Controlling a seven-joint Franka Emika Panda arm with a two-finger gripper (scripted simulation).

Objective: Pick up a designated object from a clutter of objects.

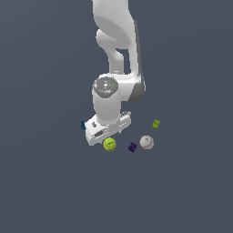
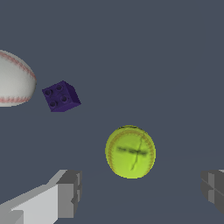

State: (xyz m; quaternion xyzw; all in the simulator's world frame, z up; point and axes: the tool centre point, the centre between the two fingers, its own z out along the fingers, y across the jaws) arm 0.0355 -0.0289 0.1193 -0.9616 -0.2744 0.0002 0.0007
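The arm hangs over the dark tabletop [image 1: 45,191] with its gripper [image 1: 107,136] low above the yellow-green ball [image 1: 109,144], which sits just below the centre of the exterior frame. In the wrist view the fingers [image 2: 65,192] are spread wide, one on each side of the yellow-green ball [image 2: 130,152], and neither touches it. The ball rests on the tabletop, showing faint curved seam lines. In the exterior view, a dark purple block [image 1: 132,147] lies just to the ball's right, and the white ball [image 1: 146,142] with red stitching lies beyond that. A small green block [image 1: 156,124] sits further up and right, and a blue piece [image 1: 83,125] peeks out left of the gripper.
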